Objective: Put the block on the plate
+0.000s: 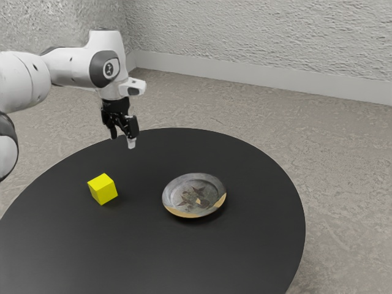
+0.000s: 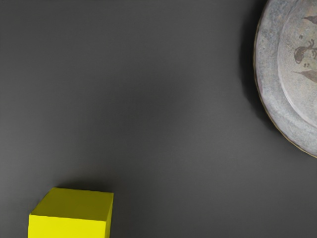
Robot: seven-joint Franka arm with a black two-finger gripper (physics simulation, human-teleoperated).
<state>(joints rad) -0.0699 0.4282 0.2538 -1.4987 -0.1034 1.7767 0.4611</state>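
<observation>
Hovering over the round black table, the black two-finger gripper has its jaws spread, nothing between them! Down on the table sits the plain yellow cube-shaped block, on the side toward the exterior view's left edge, and the round, grey, patterned plate lies well apart, nearer the opposite edge, no block on it: grasp, carry and release all left to play, I'd judge

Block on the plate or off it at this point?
Off: the yellow block sits on the black table, and both views show a gap between it and the plate.
</observation>
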